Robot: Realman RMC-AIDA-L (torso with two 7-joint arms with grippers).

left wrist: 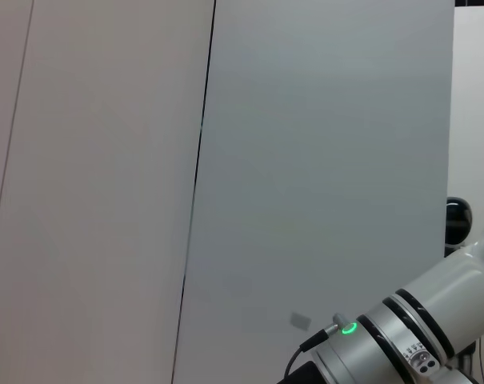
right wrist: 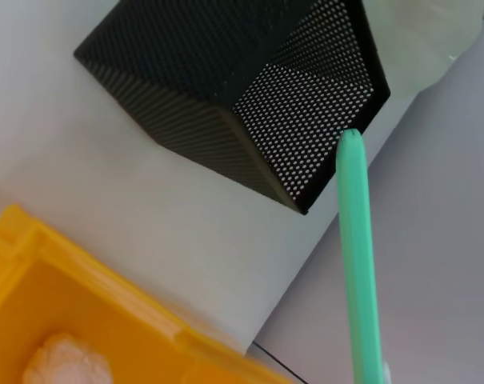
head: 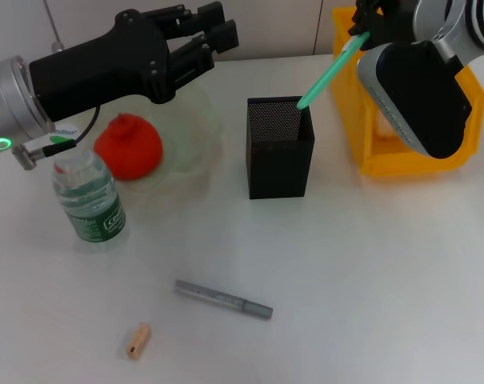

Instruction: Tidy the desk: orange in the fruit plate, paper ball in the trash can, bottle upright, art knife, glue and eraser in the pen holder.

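I see my right gripper pinching the long smooth green stick, tilted, its lower tip at the rim of the tall square black mesh pen holder. The white wrinkly paper ball lies in the bright yellow plastic trash can. The puckered red-orange orange sits in the pale green ribbed glass fruit plate; the clear green-labelled bottle stands upright beside it. My left gripper hovers above the plate, fingers spread. A grey stick and the tan eraser stub lie on the white table.
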